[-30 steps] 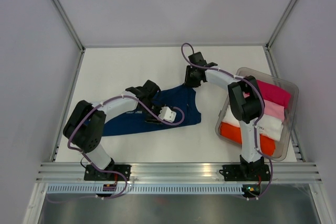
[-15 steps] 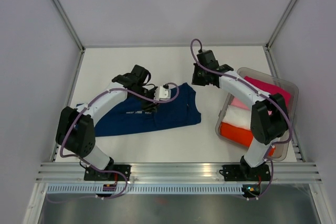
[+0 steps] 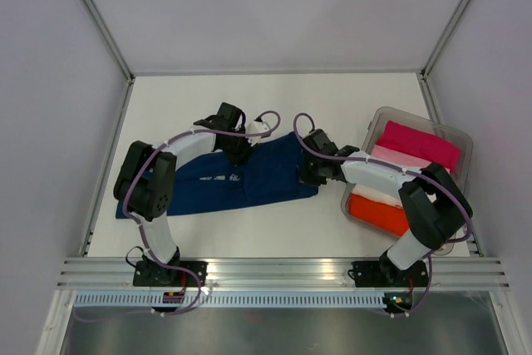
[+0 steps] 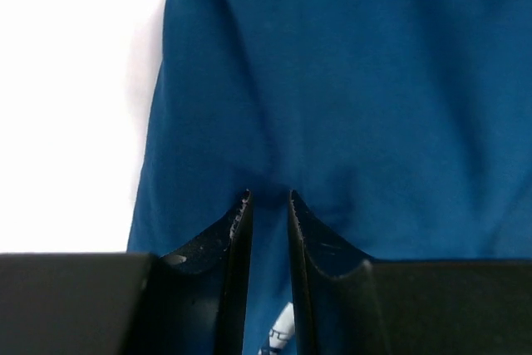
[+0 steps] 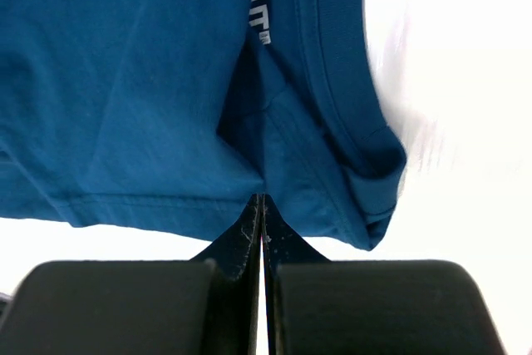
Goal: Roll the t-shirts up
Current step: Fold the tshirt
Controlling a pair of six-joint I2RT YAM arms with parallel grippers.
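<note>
Navy tee [image 3: 249, 180] laid flat left of table [image 3: 349, 97] centre, grasp step judged in hand: right gripper [image 5: 261, 199] fully closed at its right hem, left gripper [image 4: 268, 197] nearly closed over far-edge cloth, hold unconfirmed; pinches to be secured before rolling

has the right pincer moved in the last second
Yes: the right pincer came toward the arm bases, from level with the bin's far corner to its middle.
</note>
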